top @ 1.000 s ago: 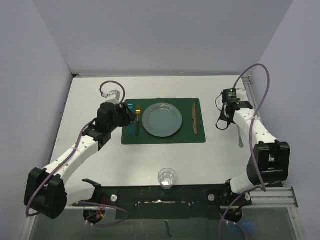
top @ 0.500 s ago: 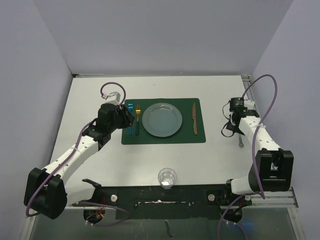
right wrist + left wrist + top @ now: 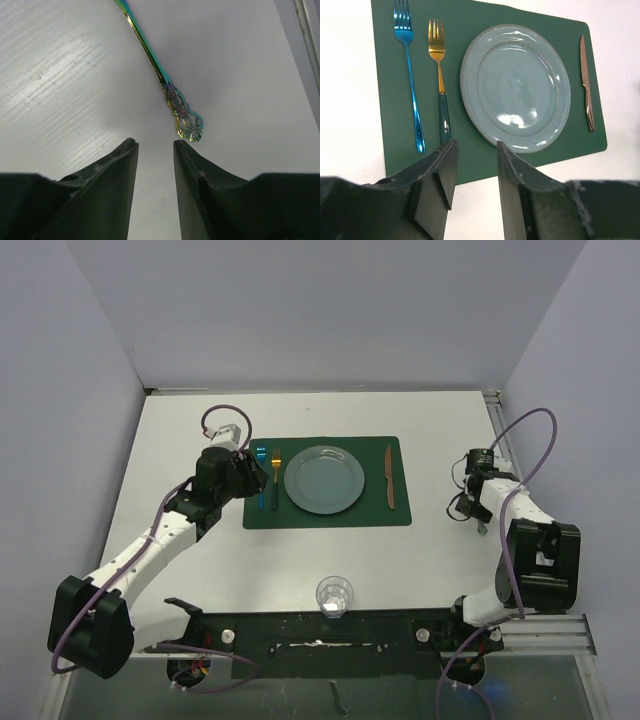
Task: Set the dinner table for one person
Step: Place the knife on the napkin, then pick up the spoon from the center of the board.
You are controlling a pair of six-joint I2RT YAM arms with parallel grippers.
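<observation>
The white desk (image 3: 420,560) fills the space in front of both arms, with metal rails along its right side. A dark green placemat (image 3: 470,15) lies flat on it, a little beyond the middle. On the mat sits a pale blue plate (image 3: 515,85). A blue fork (image 3: 410,75) and a gold fork (image 3: 436,55) with a dark green handle lie side by side to the left of the plate. A copper-coloured knife (image 3: 585,75) lies to its right. A clear glass (image 3: 335,595) stands on the bare desk near the front edge, well apart from the mat.

The left arm (image 3: 160,535) reaches to the left end of the mat. The left jaws stand apart with a moderate gap and nothing between them. In the left wrist view their tips sit over the near edge of the mat. The end of the gold fork's handle shows just beside one tip, but I cannot tell whether they touch.

The right arm (image 3: 510,505) is folded back over the right side of the desk, well clear of the mat. The right jaws are also apart, with a narrow gap that shows only bare desk. A rainbow-coloured piece of cutlery (image 3: 165,82) lies on the desk there. Its ornate handle end is just beyond the tips and is not gripped. Its other end runs out of view.
</observation>
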